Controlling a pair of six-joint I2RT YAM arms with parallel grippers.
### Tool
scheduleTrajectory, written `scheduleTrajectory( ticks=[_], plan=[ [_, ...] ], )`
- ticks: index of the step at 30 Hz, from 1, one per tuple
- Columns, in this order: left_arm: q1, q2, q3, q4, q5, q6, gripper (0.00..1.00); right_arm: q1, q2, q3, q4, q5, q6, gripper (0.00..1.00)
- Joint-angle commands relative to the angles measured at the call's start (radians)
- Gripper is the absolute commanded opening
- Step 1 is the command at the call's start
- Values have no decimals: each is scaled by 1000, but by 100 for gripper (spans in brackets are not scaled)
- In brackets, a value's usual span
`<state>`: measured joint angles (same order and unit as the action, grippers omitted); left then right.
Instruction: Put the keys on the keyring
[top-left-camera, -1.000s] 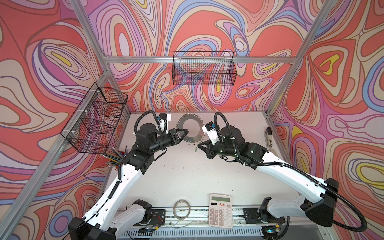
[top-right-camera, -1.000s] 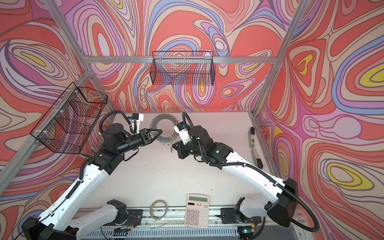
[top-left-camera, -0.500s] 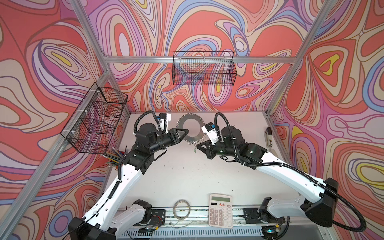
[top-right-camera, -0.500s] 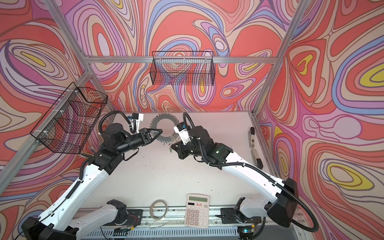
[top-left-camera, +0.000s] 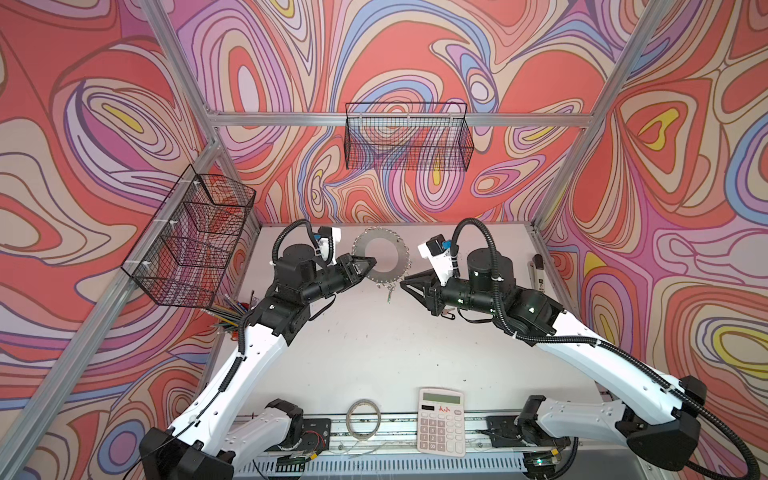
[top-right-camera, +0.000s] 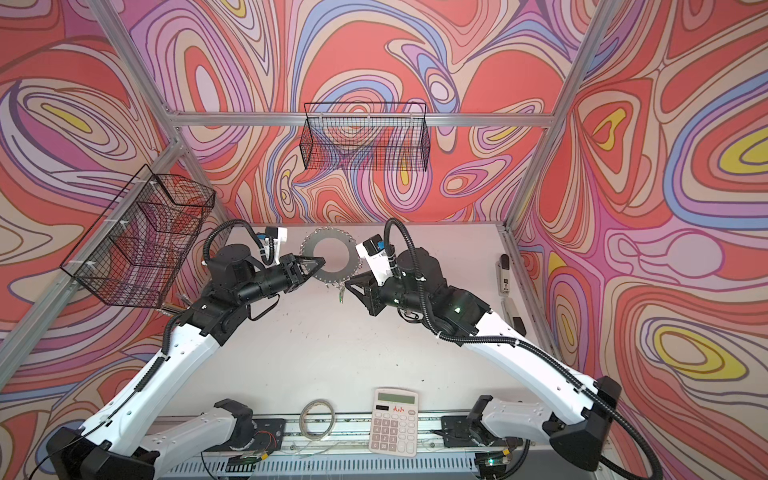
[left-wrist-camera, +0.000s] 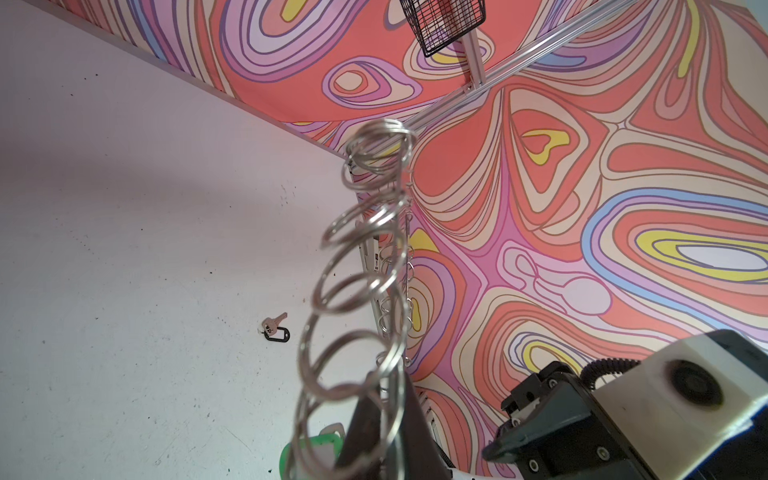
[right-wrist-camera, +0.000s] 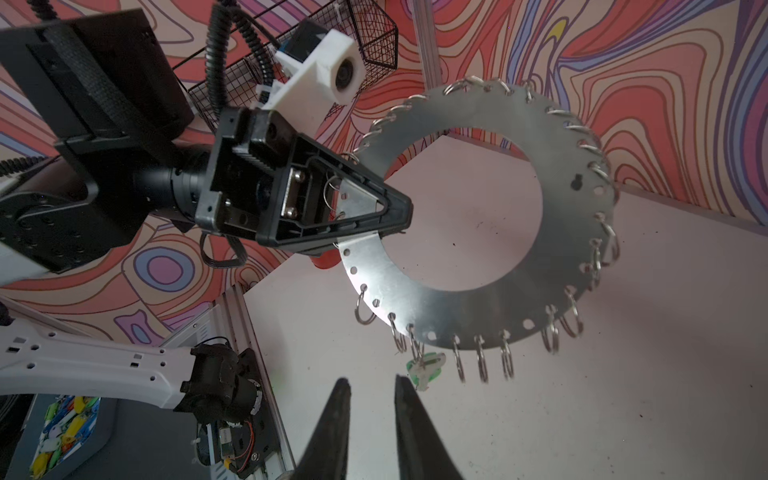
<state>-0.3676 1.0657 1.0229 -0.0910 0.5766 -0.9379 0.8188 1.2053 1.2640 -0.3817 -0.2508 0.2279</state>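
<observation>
Here, the left gripper (right-wrist-camera: 399, 212) is clamped on the rim of the keyring (right-wrist-camera: 577, 232) on the side nearest its own arm. It holds the disc upright and clear of the table (top-left-camera: 374, 353), towards the far edge in both top views. The key with the green tag (right-wrist-camera: 426, 365) hangs from one of the wire loops (right-wrist-camera: 482, 361) on the disc's lower edge. The right gripper (right-wrist-camera: 368, 384) sits just beside that hanging key, its fingers (right-wrist-camera: 336, 419) a narrow gap apart with nothing between them. The key with the black tag (left-wrist-camera: 276, 330) lies flat on the table, apart from the disc.
</observation>
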Motion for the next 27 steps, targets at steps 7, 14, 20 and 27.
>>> scheduleTrajectory(
  ticks=[7, 14, 20, 27],
  plan=[
    [-3, -2, 62, 0, -12, -40, 0, -1, 64, 31, -12, -43, -64, 20],
    [-3, 2, 68, 4, 1, -45, 0, -2, 63, 0, -21, 38, -61, 22],
    [-3, -1, 70, 1, 4, -47, 0, -1, 79, -12, 13, 22, -61, 24],
    [-3, -6, 67, -1, -3, -48, 0, -2, 88, -20, 33, 28, -65, 26]
  ],
)
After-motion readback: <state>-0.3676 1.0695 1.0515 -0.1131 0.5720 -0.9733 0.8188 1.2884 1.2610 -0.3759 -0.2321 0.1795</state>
